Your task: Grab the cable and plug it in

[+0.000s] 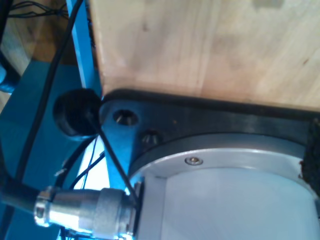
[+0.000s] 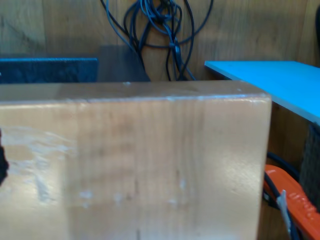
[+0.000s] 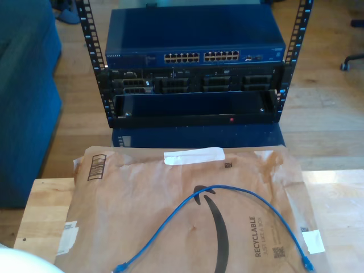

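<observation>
The blue cable (image 3: 227, 196) lies loose in an open arch on a brown paper mailer (image 3: 170, 227) spread over the wooden bench (image 3: 48, 202). In the exterior view one plug (image 3: 120, 267) rests near the mailer's lower edge toward the exterior view's left, and the other plug (image 3: 307, 264) lies toward the exterior view's right, close to a white label. Beyond the bench stands a rack holding a dark blue network switch (image 3: 193, 42) with two rows of ports (image 3: 202, 57) along its front, and black equipment (image 3: 193, 82) sits beneath it. The first wrist view looks at an arm's round metal base (image 1: 225, 195) bolted on a black plate (image 1: 210, 117) against pale wood, with a silver cable connector (image 1: 85, 210) plugged into its side. The second wrist view faces a wooden block edge (image 2: 135, 165), with dark tangled wires (image 2: 160, 25) behind and an orange clamp (image 2: 295, 200) beside it. Neither wrist view lets me tell whether my first tool or my second tool is wide or narrow.
</observation>
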### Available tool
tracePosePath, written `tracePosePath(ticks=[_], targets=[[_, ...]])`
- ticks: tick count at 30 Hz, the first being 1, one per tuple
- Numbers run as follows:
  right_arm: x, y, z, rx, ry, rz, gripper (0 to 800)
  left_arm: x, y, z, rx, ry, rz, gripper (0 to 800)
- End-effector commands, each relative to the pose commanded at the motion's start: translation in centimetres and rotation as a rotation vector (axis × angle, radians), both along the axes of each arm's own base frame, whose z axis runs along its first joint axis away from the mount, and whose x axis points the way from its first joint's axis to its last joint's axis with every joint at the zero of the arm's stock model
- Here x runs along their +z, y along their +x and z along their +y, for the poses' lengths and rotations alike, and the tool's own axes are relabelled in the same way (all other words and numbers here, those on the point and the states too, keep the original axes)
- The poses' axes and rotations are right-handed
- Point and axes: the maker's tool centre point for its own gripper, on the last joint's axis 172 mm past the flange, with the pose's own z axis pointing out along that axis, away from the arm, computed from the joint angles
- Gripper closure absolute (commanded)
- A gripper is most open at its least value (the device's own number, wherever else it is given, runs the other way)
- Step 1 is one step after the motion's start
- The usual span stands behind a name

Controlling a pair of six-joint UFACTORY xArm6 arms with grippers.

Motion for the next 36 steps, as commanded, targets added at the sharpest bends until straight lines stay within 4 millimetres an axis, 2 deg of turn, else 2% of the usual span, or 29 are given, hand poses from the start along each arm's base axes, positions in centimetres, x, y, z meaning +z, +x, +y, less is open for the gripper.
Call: tracePosePath(ticks=[2,4,6,8,11,14,17,20,22,25,27,29,32,36], targets=[[1.7,1.3,-0.8,0.025,-0.022,0.000,0,0.6,-0.1,-0.1,0.001,-0.017,0.002,0],[3.4,1.6,-1.7,-0.018,-0.044,-0.007,1,1.3,-0.2,0.2,0.004,-0.023,0.005,0],[4.5,2.5,-2.5,-0.055,-0.077,-0.021,1,2.5,-0.3,0.5,0.010,-0.037,0.008,0],[5.3,4.3,-2.8,-0.063,-0.102,-0.035,1,4.3,-0.2,1.1,0.005,-0.058,0.012,0],[5.2,7.2,-2.2,-0.084,-0.108,-0.043,1,6.8,1.6,1.2,-0.006,-0.105,-0.007,0],[4.9,10.3,-1.9,-0.092,-0.125,-0.064,1,8.3,3.8,3.4,0.044,-0.056,-0.053,0],[5.9,12.5,-2.1,-0.104,-0.136,-0.078,2,9.8,6.6,5.8,0.067,0.000,-0.085,0],[7.3,15.9,-1.2,-0.091,-0.165,-0.119,3,11.4,9.3,7.2,0.074,0.042,-0.028,0],[8.5,18.6,-0.1,-0.063,-0.182,-0.153,4,12.1,11.5,7.1,0.063,0.060,0.022,0],[9.4,21.8,2.7,-0.022,-0.175,-0.159,6,12.3,15.1,5.9,0.067,0.081,0.081,0],[9.4,23.5,5.1,0.004,-0.159,-0.132,6,13.2,18.4,4.9,0.070,0.099,0.090,0],[9.7,24.6,7.2,0.004,-0.153,-0.110,4,13.7,20.8,3.4,0.059,0.107,0.107,0],[10.1,26.1,10.8,0.034,-0.151,-0.102,6,14.0,23.1,1.1,0.057,0.105,0.120,0],[10.1,27.8,17.9,0.092,-0.157,-0.119,6,14.0,24.7,-0.5,0.058,0.090,0.115,0]])
